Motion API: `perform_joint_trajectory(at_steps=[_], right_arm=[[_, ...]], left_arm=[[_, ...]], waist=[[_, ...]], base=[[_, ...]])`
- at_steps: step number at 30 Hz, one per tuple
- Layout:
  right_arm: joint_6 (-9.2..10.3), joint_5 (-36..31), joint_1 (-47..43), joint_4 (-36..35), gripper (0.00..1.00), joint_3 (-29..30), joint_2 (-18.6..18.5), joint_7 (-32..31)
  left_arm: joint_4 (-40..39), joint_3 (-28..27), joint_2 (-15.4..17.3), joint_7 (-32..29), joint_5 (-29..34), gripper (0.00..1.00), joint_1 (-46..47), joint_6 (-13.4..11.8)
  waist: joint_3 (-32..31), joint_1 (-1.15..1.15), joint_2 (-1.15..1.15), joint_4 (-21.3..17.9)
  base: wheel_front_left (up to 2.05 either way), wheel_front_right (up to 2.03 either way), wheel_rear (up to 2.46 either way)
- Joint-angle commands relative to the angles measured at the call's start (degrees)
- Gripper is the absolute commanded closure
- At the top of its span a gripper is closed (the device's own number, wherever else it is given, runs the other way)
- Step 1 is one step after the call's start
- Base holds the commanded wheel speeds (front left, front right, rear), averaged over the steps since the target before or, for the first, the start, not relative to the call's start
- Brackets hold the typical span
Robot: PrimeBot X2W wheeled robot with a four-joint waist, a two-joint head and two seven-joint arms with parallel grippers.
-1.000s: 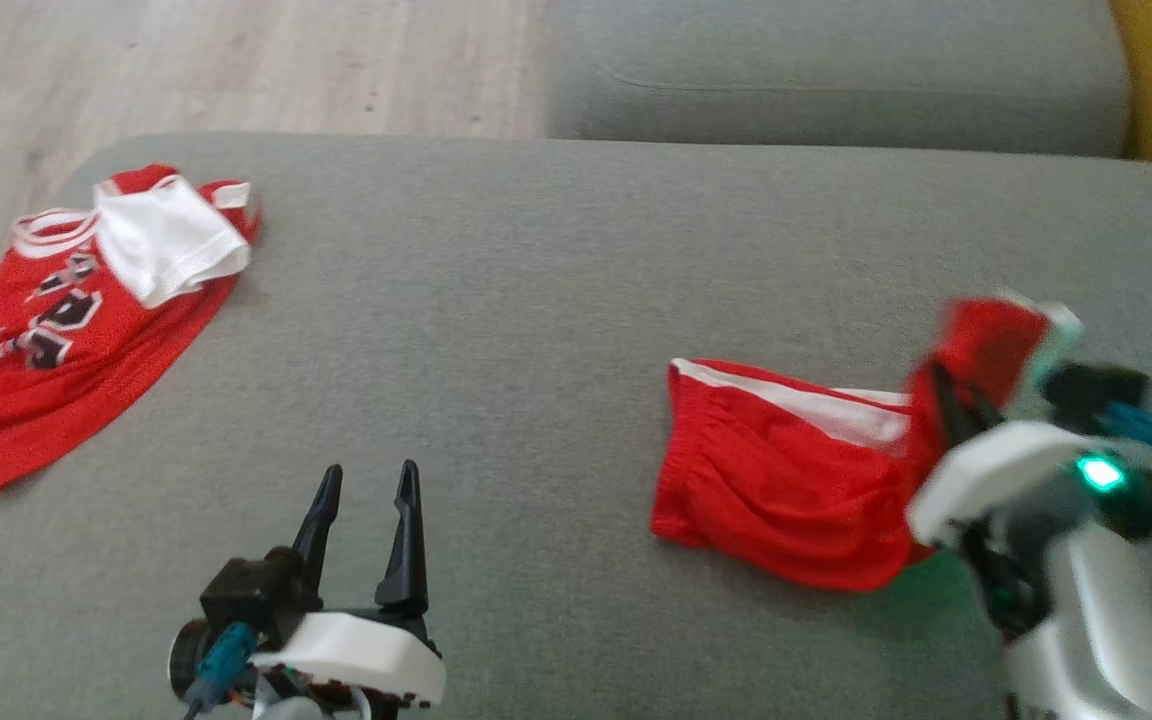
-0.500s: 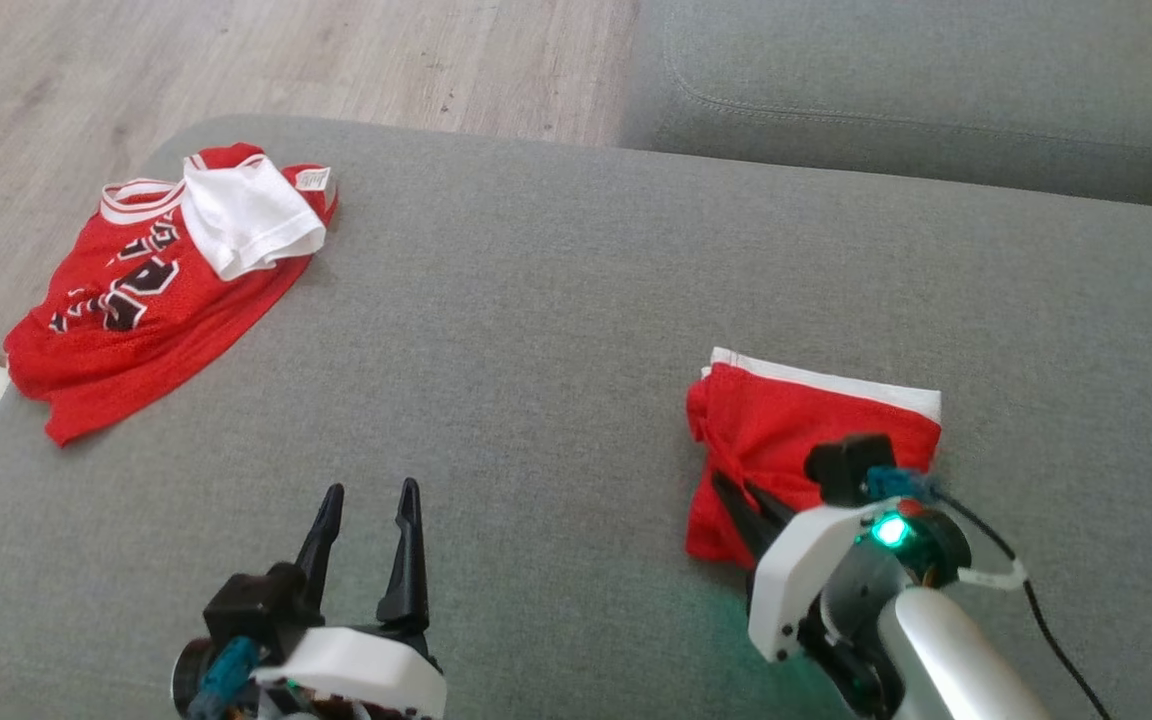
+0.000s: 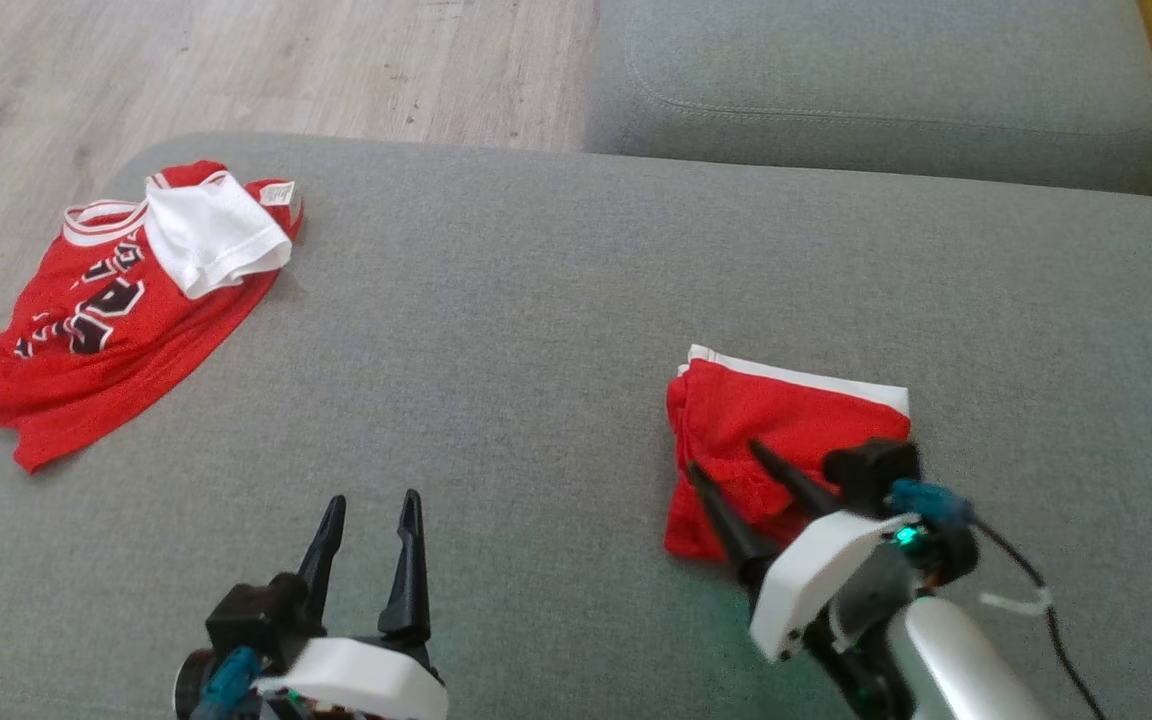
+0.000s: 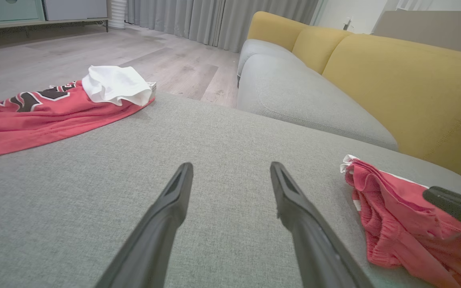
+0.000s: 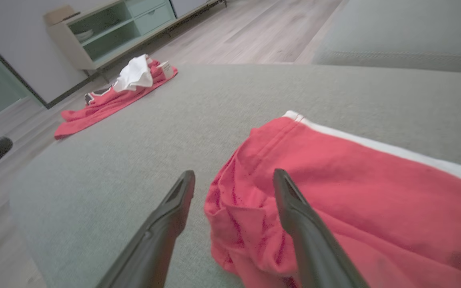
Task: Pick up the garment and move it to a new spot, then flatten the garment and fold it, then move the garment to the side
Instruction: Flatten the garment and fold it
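Right claw (image 3: 724,457) just let go of the red shorts (image 3: 796,415), fingers spread; fold looked done. Left claw (image 3: 372,496) sat open. Move-aside seemed next.

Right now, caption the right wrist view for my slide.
Right claw open over the corner of folded red shorts on a grey sofa cushion; red jersey beyond.

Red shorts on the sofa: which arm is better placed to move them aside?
The right, probably. The open right gripper straddles the left edge of the folded red shorts, while the left gripper, also open, hovers over bare cushion, well away.
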State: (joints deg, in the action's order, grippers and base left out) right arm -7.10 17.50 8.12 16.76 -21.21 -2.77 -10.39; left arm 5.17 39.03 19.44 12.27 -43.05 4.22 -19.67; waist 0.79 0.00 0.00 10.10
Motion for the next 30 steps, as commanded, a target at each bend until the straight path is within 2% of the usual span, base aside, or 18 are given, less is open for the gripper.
perform_joint_trajectory(at_steps=[1, 6, 11, 12, 13, 14, 17, 18, 22, 30], right_arm=[[-0.39, -0.78, 1.38, -2.75, 0.00, -0.02, -0.11, 0.91], [-0.39, -4.16, 2.08, -4.99, 0.00, 6.38, -0.11, 2.13], [-0.39, -10.38, 4.40, -2.43, 0.00, 9.09, -0.12, 0.43], [-0.39, -11.34, 4.88, -1.33, 0.09, 8.94, -0.16, 0.26], [-0.39, -11.77, 5.23, 0.01, 0.50, 8.46, -0.22, 0.08], [-0.39, -12.01, 5.50, 1.33, 0.68, 7.52, -0.45, 0.03], [-0.39, -11.63, 5.58, 4.88, 0.96, 4.47, -0.99, 0.23], [-0.39, -11.29, 5.40, 5.63, 1.00, 3.54, -0.98, 0.37], [-0.39, -9.67, 4.19, 6.59, 1.00, -0.48, -0.85, 1.32], [-0.39, -7.77, 1.85, 3.91, 1.00, -7.51, -0.67, 1.85]], left_arm=[[-1.47, -1.73, 0.57, 0.76, -0.45, 0.00, 1.90, -0.29], [-1.68, -1.65, 0.62, 0.79, -0.37, 0.00, 2.22, -0.26], [-1.64, -1.60, 0.42, 0.89, -0.35, 0.00, 2.67, -0.11], [-1.56, -1.62, 0.38, 0.92, -0.36, 0.00, 2.78, -0.05], [-1.47, -1.63, 0.34, 0.95, -0.37, 0.00, 2.87, 0.00], [-1.37, -1.62, 0.29, 0.98, -0.38, 0.00, 2.96, 0.06], [-1.09, -1.64, 0.16, 1.04, -0.39, 0.00, 3.22, 0.12], [-1.03, -1.69, 0.14, 1.07, -0.40, 0.00, 3.26, 0.09], [-1.01, -1.89, 0.29, 1.16, -0.47, 0.00, 3.22, 0.04], [-1.33, -2.21, 0.61, 1.30, -0.49, 0.00, 3.10, -0.25]], waist=[[-0.01, 0.00, 0.00, -0.11], [0.54, 0.00, 0.00, -0.04], [1.62, 0.00, 0.00, 0.66], [1.81, 0.00, 0.00, 0.82], [1.96, 0.00, 0.00, 0.99], [2.10, 0.00, 0.00, 1.20], [2.33, 0.00, 0.00, 1.78], [2.33, 0.00, 0.00, 1.92], [2.38, 0.00, 0.00, 2.20], [2.68, 0.00, 0.00, 1.86]], base=[[0.00, 0.00, 0.00], [0.00, 0.00, 0.00], [0.00, 0.00, 0.00], [0.00, 0.00, 0.00], [0.00, 0.00, 0.00], [0.00, 0.00, 0.00], [0.00, 0.00, 0.00], [0.00, 0.00, 0.00], [0.00, 0.00, 0.00], [0.00, 0.00, 0.00]])
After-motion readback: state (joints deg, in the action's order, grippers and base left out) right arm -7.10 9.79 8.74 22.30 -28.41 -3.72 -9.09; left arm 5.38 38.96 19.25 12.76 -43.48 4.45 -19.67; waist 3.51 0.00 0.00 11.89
